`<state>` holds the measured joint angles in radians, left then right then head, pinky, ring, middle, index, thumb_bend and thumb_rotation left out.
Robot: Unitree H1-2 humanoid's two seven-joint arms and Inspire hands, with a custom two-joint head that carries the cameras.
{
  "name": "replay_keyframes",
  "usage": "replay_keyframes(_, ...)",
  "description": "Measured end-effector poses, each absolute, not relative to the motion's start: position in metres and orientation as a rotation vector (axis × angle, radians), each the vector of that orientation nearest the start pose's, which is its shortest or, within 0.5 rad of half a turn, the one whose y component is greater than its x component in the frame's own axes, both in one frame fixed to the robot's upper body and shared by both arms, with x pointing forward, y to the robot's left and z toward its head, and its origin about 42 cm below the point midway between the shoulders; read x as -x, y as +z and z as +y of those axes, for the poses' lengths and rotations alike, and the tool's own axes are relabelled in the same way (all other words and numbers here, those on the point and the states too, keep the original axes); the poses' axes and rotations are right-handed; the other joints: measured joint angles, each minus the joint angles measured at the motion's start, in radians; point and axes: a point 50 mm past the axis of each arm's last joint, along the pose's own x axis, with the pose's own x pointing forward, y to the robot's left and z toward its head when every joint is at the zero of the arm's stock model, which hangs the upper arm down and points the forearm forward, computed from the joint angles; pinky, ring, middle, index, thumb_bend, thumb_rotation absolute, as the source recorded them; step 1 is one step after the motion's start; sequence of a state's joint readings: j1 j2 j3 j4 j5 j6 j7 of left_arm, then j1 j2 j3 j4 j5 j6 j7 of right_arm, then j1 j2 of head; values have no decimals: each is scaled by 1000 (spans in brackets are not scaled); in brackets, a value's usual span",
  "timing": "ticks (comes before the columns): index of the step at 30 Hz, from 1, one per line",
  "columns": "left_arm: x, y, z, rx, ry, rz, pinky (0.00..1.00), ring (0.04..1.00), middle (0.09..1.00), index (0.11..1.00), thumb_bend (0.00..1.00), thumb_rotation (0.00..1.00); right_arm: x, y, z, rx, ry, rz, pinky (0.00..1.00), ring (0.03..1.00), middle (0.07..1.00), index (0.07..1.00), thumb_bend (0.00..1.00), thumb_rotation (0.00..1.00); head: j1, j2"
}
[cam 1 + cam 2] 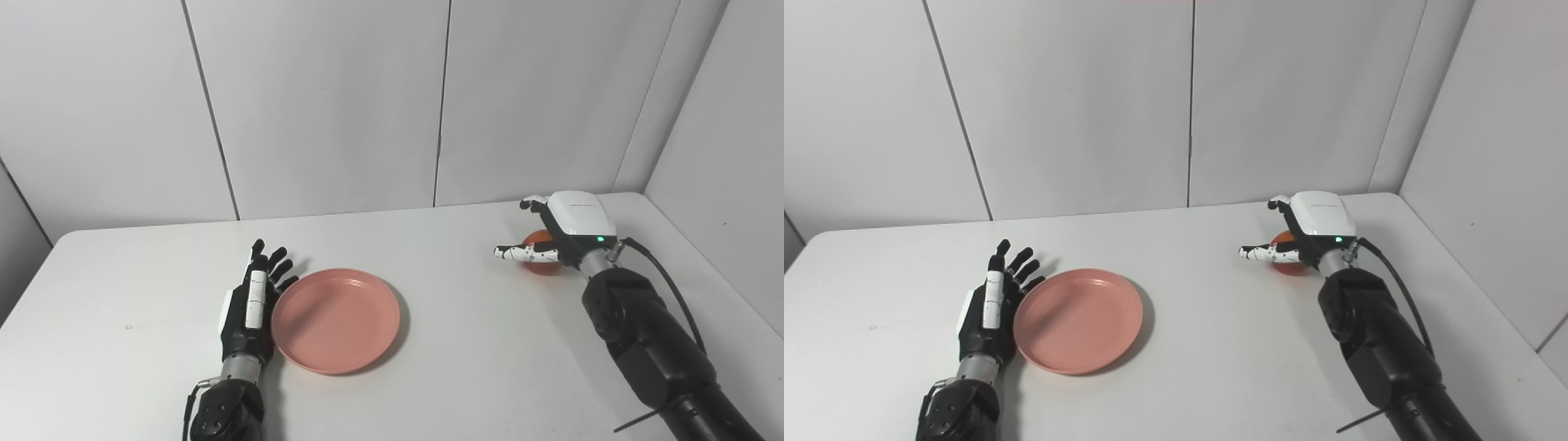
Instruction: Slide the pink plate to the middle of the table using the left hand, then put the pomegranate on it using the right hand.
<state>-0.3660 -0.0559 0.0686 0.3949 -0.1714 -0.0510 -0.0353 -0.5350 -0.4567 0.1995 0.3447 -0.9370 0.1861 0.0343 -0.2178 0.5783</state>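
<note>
Plate: pink plate [335, 320] touches left hand [251, 303] on its inner side.
Left hand: flat, fingers spread, holding nothing.
Pomegranate: pomegranate [541, 260] sits under right hand [560, 236], mostly hidden.
Right hand: over the fruit; grasp unclear.

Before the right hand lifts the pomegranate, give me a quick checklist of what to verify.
1. Pink plate near the table's middle: ok, slightly left of centre.
2. Plate empty: ok.
3. Left hand open, beside the plate's left rim: ok.
4. Right hand over the pomegranate: ok.
5. Firm grasp on the pomegranate: cannot tell, fruit mostly hidden.
6. White table between pomegranate and plate free of things: ok.
</note>
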Motion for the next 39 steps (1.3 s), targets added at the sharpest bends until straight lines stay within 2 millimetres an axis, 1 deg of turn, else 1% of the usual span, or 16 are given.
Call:
replay_keyframes(8,-392,110,170,234,-72,-7,821,887,898,1000,1000,876,-452,191,-321,1466,-47,29,615,691,749,751,896,785,11,6)
replay_keyframes(11,-391,110,170,236,-72,-6,834,890,901,1000,1000,877,-452,183,-325,1460,-43,58,641,699,754,755,897,778,11,6)
replay_keyframes(14,-391,110,170,236,-72,-5,834,888,899,1000,1000,878,-452,182,-326,1443,-41,63,651,702,758,756,894,772,15,9)
replay_keyframes(19,-390,110,169,238,-72,-2,838,890,899,1000,1000,873,-453,177,-330,1397,-38,92,614,724,770,765,884,728,25,14)
replay_keyframes(21,-389,111,169,240,-73,-1,838,890,900,1000,1000,872,-453,175,-331,1379,-39,99,579,703,769,755,875,704,28,15)
replay_keyframes(22,-389,111,168,242,-73,-1,830,889,899,1000,1000,876,-453,173,-332,1373,-45,103,515,644,735,733,860,653,28,15)
replay_keyframes(23,-388,111,168,243,-73,1,827,888,899,1000,1000,877,-453,172,-333,1370,-56,103,493,624,723,726,855,635,31,18)
replay_keyframes(25,-387,111,167,247,-74,4,831,890,900,1000,1000,877,-453,168,-335,1363,-82,98,407,518,649,685,830,539,31,20)
replay_keyframes(26,-386,111,167,248,-73,4,828,891,903,1000,1000,881,-453,166,-336,1360,-97,96,379,476,602,655,819,478,31,20)
replay_keyframes(27,-386,111,167,247,-73,4,827,891,903,1000,1000,882,-453,164,-335,1352,-112,90,376,472,597,652,818,472,31,20)
replay_keyframes(28,-386,111,167,246,-73,5,833,892,904,1000,1000,878,-453,163,-335,1346,-123,83,314,396,514,613,814,421,31,20)
replay_keyframes(31,-386,111,167,247,-72,5,845,891,905,1000,1000,874,-452,157,-334,1319,-153,69,236,300,400,553,803,340,31,20)
replay_keyframes(32,-386,111,167,247,-72,5,835,889,901,1000,1000,875,-452,157,-334,1311,-157,56,198,252,343,507,794,284,31,20)
replay_keyframes(33,-386,111,167,247,-72,5,831,888,900,1000,1000,875,-452,156,-334,1300,-157,47,185,236,323,492,739,247,31,20)
replay_keyframes(34,-386,111,167,247,-72,5,826,888,899,1000,1000,873,-452,156,-333,1287,-156,32,173,224,306,484,594,185,31,20)
replay_keyframes(39,-386,111,167,247,-72,6,823,886,899,1000,1000,876,-455,158,-329,1257,-141,-14,151,198,282,482,512,155,29,25)
